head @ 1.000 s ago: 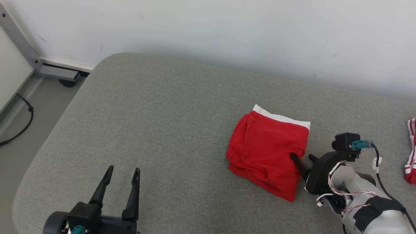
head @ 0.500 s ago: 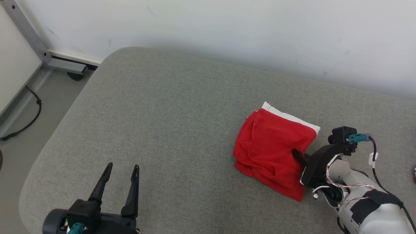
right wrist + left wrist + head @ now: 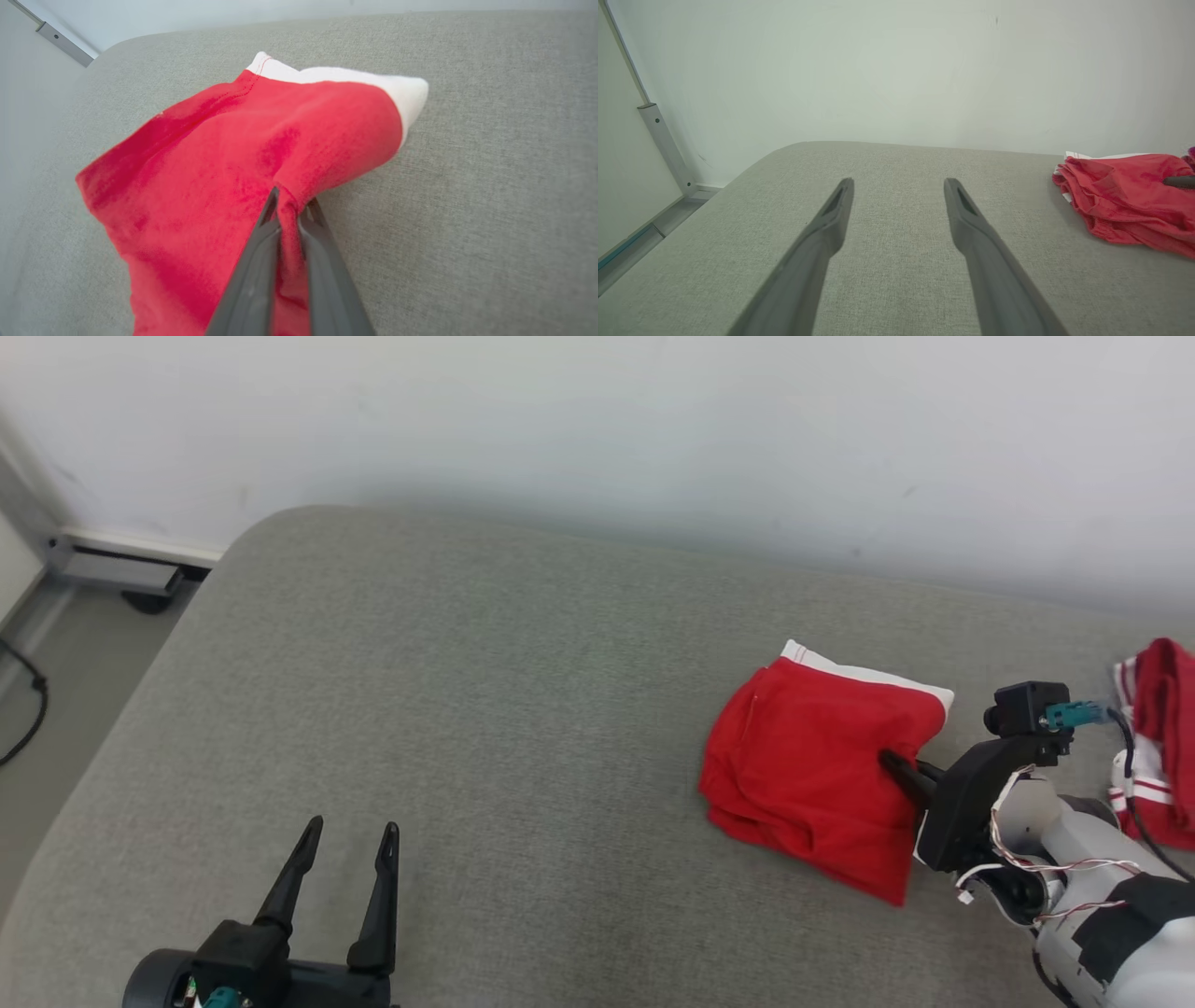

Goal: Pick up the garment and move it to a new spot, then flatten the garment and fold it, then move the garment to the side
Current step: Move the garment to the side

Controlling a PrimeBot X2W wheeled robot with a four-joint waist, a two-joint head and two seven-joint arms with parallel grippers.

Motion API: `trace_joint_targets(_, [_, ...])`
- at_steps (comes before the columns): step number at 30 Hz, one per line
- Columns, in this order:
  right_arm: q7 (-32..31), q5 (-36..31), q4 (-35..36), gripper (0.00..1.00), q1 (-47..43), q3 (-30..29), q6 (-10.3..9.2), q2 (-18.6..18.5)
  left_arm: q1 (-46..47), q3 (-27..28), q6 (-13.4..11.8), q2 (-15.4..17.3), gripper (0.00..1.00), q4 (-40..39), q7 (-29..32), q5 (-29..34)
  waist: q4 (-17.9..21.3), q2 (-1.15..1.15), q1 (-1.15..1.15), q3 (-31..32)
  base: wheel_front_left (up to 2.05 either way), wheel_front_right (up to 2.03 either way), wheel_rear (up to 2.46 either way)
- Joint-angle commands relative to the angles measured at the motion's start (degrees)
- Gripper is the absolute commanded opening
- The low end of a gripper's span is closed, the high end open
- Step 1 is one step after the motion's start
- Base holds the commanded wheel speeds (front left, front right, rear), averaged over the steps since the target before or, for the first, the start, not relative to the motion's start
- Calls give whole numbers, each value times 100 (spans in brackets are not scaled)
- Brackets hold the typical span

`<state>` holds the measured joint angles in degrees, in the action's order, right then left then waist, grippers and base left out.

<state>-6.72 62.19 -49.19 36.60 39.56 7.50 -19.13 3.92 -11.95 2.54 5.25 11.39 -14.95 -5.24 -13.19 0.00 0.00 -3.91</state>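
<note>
**A:** Pinching the red garment (image 3: 812,775), is that what the right tool (image 3: 904,773) is doing?

**B:** Yes. Its two dark fingers are pressed nearly together, and a ridge of red cloth is squeezed between them close to the tips. The right wrist view shows the fabric drawn up into a small peak at that spot.

**A:** Where does the garment sit on the grey cushion (image 3: 485,691)?

**B:** It is on the cushion's right half, about midway between the near edge and the edge along the wall (image 3: 597,429). It is folded into a rough rectangle several layers thick, and a white band (image 3: 868,674) shows along the side toward the wall. Most of it lies flat on the cushion. Only the pinched part at its right side puckers upward.

**A:** And the left tool (image 3: 352,825)?

**B:** It hangs over the cushion's near left part with its fingers pointing toward the wall. The fingers are spread wide with nothing between them, and bare grey fabric shows through the gap. It is well apart from the garment.

**A:** Is anything else on the cushion?

**B:** A second red-and-white cloth (image 3: 1158,737) is bunched at the cushion's far right edge, just beyond the right arm's wrist. Whether it touches that arm cannot be told.
</note>
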Motion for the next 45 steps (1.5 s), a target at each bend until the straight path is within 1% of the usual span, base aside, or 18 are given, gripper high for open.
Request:
trace_joint_targets(1, [-57,21,86,0,-37,44,-5,-122,-65,12,4,39,100,-4,-32,13,240,0,0,74,0,0,0])
trace_joint_targets(7, [-432,-118,342,0,238,373,-5,-559,-42,-34,35,56,100,-6,-28,48,552,0,0,101,0,0,0])
trace_joint_targets(9, [-608,-101,378,0,337,466,-5,-668,-33,-44,41,55,100,1,-28,44,621,0,0,97,0,0,0])
trace_joint_targets(12, [-825,-247,344,0,651,660,-5,-938,16,-82,41,42,100,17,-28,54,671,0,0,58,0,0,0])
trace_joint_targets(18, [-1040,-331,230,0,1099,888,-5,-1246,81,-112,93,55,100,16,-28,53,652,0,0,-58,0,0,0])
trace_joint_targets(28, [-1442,-384,142,0,1750,1401,-5,-1748,199,-121,96,61,100,13,-28,65,587,0,0,-291,0,0,0])
trace_joint_targets(34, [-1590,-338,113,0,2128,1691,-5,-1915,309,-163,115,30,100,26,-28,86,588,0,0,-465,0,0,0])
trace_joint_targets(39, [-1692,-313,124,0,2476,2059,-5,-2085,406,-213,149,12,100,45,-28,92,541,0,0,-597,0,0,0])
trace_joint_targets(45, [-1796,-233,104,0,2733,2382,-5,-2275,444,-241,173,0,100,60,-28,88,468,0,0,-649,0,0,0])
